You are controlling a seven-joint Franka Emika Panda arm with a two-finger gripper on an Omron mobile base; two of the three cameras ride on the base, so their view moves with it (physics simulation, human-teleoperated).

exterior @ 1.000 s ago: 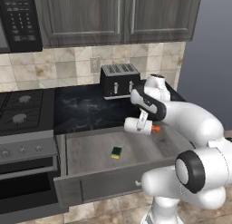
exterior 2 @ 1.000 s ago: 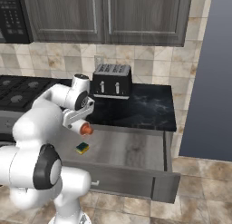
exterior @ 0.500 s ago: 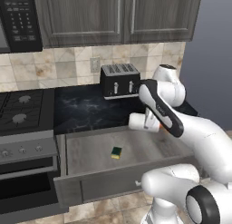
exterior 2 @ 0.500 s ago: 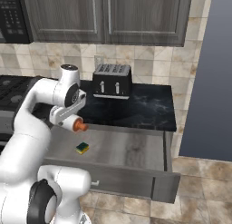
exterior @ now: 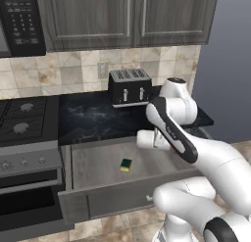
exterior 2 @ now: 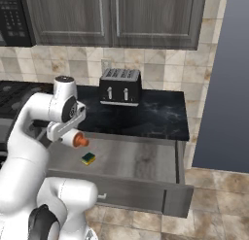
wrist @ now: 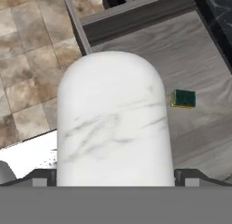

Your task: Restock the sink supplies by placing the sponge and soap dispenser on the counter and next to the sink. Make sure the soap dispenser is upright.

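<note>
Legible text, labels, brands, numbers, signs: none. Microwave (exterior: 22, 20), far left: keypad buttons show as pale marks, too small to read. Toaster (exterior: 130, 86) on the counter (exterior: 93, 119): two front levers, no lettering. Soap dispenser (wrist: 113, 121): white marbled body, no label. Sponge (exterior: 126, 164): unmarked.
</note>
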